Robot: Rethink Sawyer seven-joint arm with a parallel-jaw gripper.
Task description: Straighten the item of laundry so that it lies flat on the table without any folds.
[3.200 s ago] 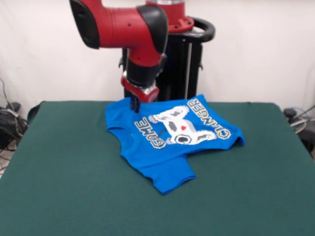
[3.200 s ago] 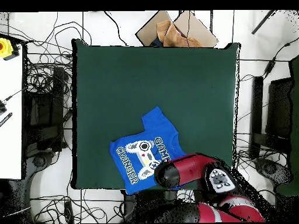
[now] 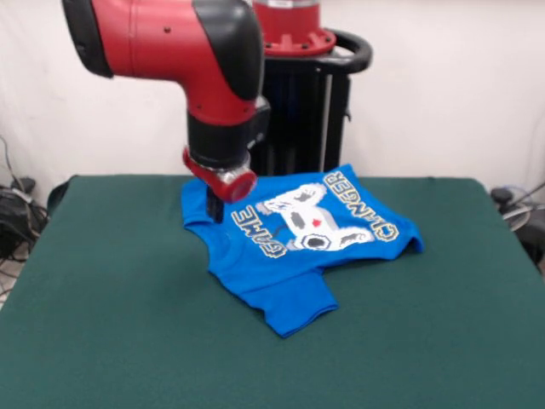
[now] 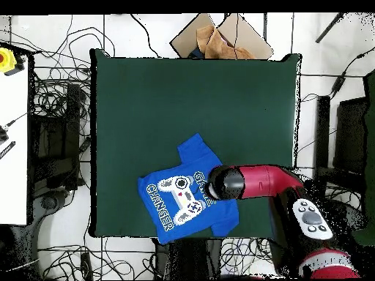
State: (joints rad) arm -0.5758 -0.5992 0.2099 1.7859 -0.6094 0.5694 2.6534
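The bright blue T-shirt lies print up on the green table, at the side nearest the robot. One sleeve sticks out towards the camera, and the shirt's right edge is rumpled. My gripper points straight down at the shirt's left part, beside the collar and the word "GAME", at or just above the cloth. In the overhead view the red wrist covers the gripper and the right edge of the shirt.
The black pedestal stands behind the table's far edge. In the overhead view a cardboard box lies off the table's far side, cables cover the floor around the table, and a white bench stands at the left.
The arm has moved from the shirt's corner nearest the robot out over the shirt, to beside the collar, and sits a little higher. The shirt lies about as before.
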